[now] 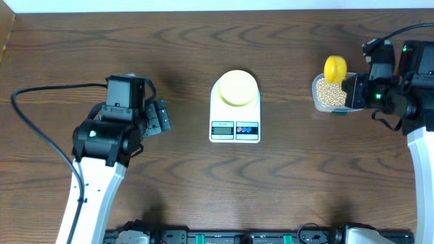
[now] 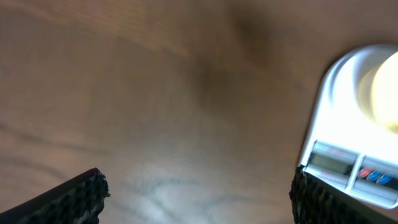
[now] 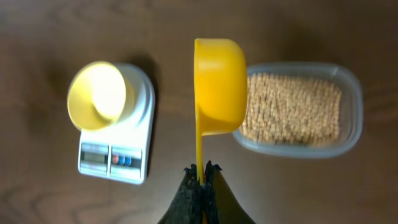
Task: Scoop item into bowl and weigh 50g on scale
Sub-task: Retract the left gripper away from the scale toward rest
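A pale yellow bowl (image 1: 237,87) (image 3: 99,94) sits empty on the round platform of the white scale (image 1: 234,129) (image 3: 115,158) (image 2: 348,149) at mid-table. Tan beans (image 1: 331,93) (image 3: 292,109) fill a clear plastic tub (image 3: 348,134) at the right. My right gripper (image 3: 201,171) (image 1: 356,90) is shut on the thin handle of a bright yellow scoop (image 3: 219,84) (image 1: 334,67), which hangs on its side over the tub's left end. The left gripper (image 2: 199,193) (image 1: 159,116) stands open above bare table, left of the scale, with nothing between its fingers (image 2: 78,199).
Dark wood table (image 1: 203,41) all around. A black cable (image 1: 47,91) loops left of the left arm. A rail with fittings (image 1: 237,237) runs along the front edge.
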Tool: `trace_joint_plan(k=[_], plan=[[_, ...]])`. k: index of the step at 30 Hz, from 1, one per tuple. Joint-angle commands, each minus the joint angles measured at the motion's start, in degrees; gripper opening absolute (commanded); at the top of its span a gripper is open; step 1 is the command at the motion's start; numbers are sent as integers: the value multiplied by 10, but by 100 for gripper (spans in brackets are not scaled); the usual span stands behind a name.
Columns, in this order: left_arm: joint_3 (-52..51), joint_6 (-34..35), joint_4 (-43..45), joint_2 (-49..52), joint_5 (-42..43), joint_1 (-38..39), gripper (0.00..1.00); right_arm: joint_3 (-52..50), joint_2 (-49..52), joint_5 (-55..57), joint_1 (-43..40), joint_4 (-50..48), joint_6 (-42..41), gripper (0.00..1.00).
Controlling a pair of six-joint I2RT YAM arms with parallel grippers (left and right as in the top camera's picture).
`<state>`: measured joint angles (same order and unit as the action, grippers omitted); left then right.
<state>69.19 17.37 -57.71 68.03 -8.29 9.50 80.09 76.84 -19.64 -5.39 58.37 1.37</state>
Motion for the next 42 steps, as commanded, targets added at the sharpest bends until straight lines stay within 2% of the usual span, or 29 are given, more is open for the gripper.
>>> trace_joint_plan(k=[1, 14, 30, 32, 38, 42], plan=[[3, -1, -19, 21, -12, -3, 96, 7, 6, -10, -2, 22, 19, 1], [3, -1, -22, 93, -12, -3, 96, 7, 7, -13, -2, 17, 4, 1], [3, -1, -18, 98, -12, -3, 96, 7, 7, -13, -2, 16, 2, 1], [3, 6, 14, 98, -12, -3, 96, 7, 7, -13, -2, 13, 2, 1], [3, 142, 180, 98, 107, -3, 96, 7, 7, -13, -2, -46, 11, 1], [3, 190, 263, 98, 139, -3, 96, 7, 7, -13, -2, -73, 11, 1]])
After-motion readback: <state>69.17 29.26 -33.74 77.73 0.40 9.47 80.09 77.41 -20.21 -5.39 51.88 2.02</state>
